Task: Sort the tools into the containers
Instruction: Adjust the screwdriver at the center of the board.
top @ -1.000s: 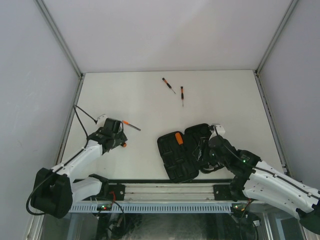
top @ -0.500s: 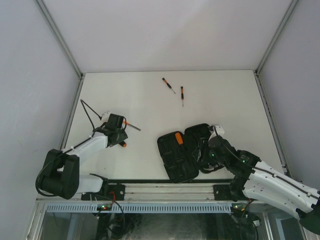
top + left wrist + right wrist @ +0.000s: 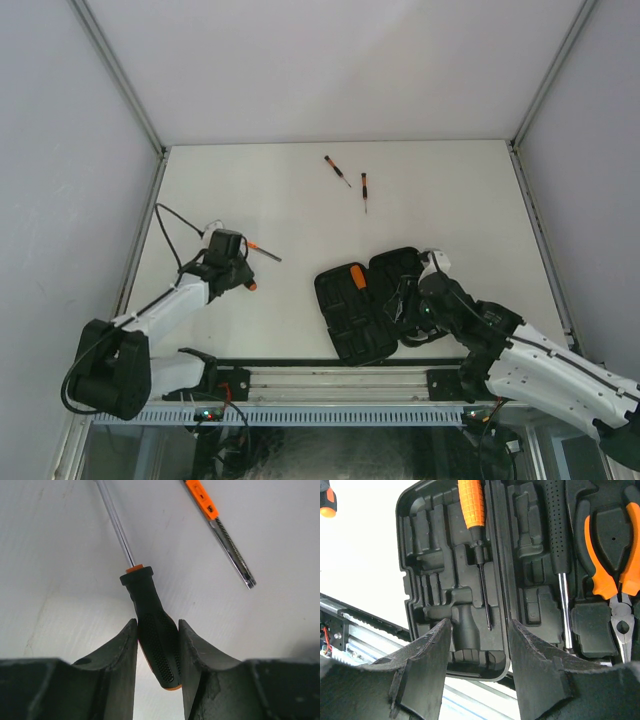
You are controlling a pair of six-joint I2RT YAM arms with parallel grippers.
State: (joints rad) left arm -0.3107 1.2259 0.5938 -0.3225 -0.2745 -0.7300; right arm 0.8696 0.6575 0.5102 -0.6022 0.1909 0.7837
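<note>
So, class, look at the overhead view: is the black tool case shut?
No, the tool case lies open, both halves spread flat, with an orange-handled screwdriver resting in one half.

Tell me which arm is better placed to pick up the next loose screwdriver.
Left. The left claw flanks the black-handled screwdriver lying on the table, pads against its handle; the right claw hangs open over the case, away from it.

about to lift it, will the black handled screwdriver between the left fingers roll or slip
The screwdriver probably won't slip: the left gripper pinches its dotted, rubbery-looking handle. Its thin metal shaft looks stiff, so no flopping. Held near the handle's end, the shaft side may droop slightly.
</note>
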